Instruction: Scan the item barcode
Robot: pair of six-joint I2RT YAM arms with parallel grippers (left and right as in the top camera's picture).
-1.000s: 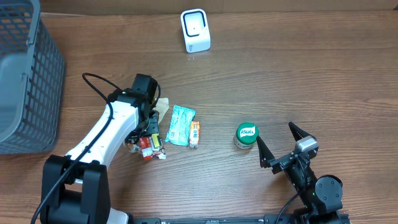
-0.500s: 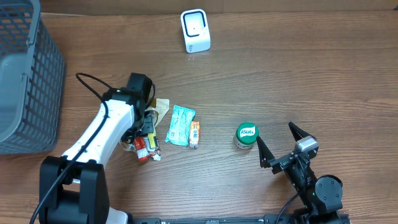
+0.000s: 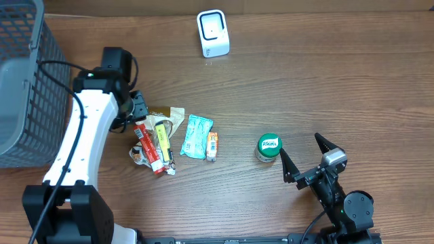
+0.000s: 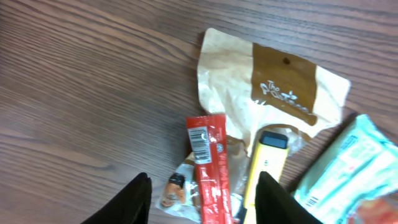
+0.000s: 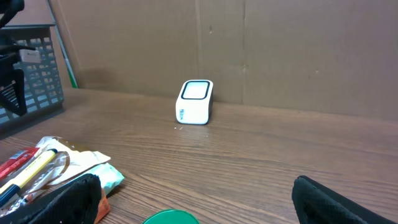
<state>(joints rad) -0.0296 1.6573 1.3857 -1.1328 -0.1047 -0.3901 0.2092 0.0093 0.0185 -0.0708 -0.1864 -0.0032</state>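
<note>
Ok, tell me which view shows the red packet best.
Left wrist view: the red packet lies close, barcode facing up. Overhead shows it small, without detail; right wrist catches only a red sliver at the frame's edge.

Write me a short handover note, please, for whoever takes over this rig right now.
Left gripper: open, empty, hovering by the item pile's far-left edge.
Right gripper: open, empty, beside the green-lidded jar.
Things: red packet with its barcode facing up, brown paper pouch and teal packet lie together mid-table. White scanner stands at the far edge, grey basket on the left.
Done: nothing is held or at the scanner.
Left: grasp one item and show its barcode to the scanner.
</note>
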